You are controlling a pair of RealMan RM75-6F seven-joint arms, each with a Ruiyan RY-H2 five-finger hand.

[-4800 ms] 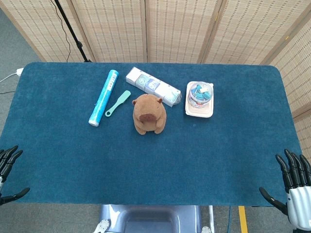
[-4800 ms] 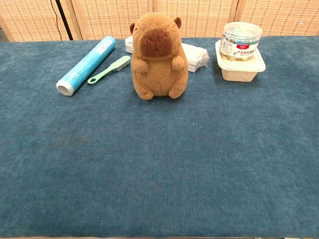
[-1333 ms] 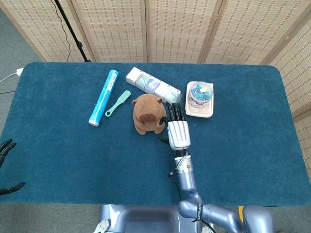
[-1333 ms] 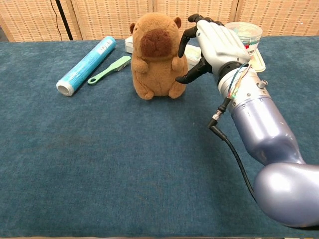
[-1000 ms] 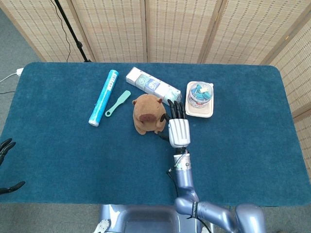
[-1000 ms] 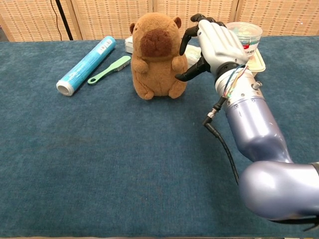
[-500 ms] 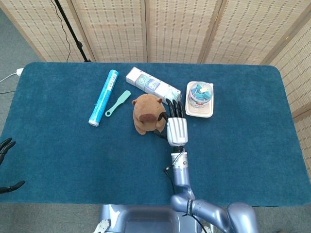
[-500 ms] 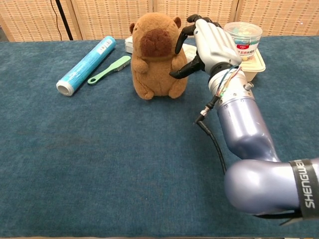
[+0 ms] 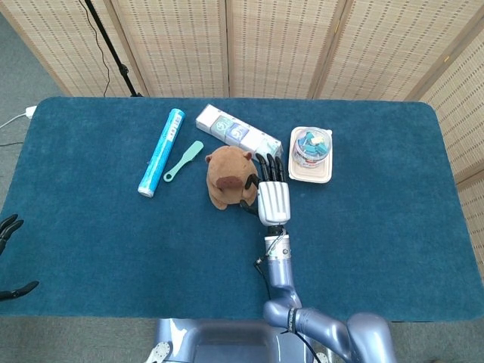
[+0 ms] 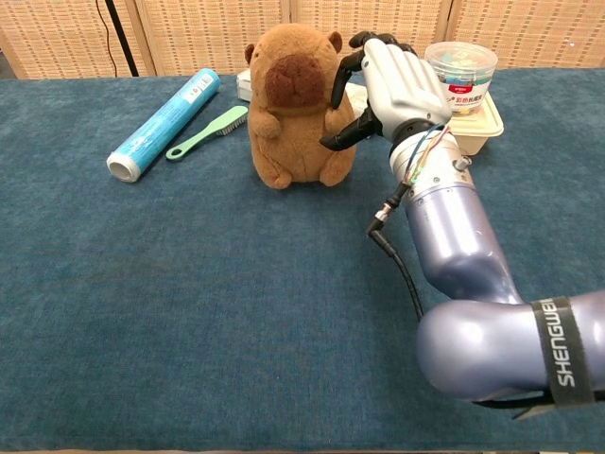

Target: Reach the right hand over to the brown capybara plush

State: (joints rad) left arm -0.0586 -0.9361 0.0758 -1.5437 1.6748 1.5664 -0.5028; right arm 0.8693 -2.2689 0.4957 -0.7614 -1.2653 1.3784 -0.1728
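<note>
The brown capybara plush (image 10: 300,104) sits upright near the middle of the blue table (image 9: 91,219), facing the robot, with a box of tissue packs (image 9: 238,134) just behind it and a green brush (image 9: 184,160) beside it — a stance that leaves its flank free to approach. The right hand (image 10: 395,85) is at that flank, fingers spread and curved, dark fingertips (image 10: 342,71) touching or nearly touching the fur — likely shaped for a side-on hold, nothing gripped yet. The left hand (image 9: 9,257) idles open at the table's near edge.

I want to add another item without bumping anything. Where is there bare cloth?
Bare blue tablecloth spans the near half on either side of the right arm, also far left and right. Crowded: the back centre, where blue roll, green brush, brown capybara plush, right hand, wrapped pack and plastic tub cluster.
</note>
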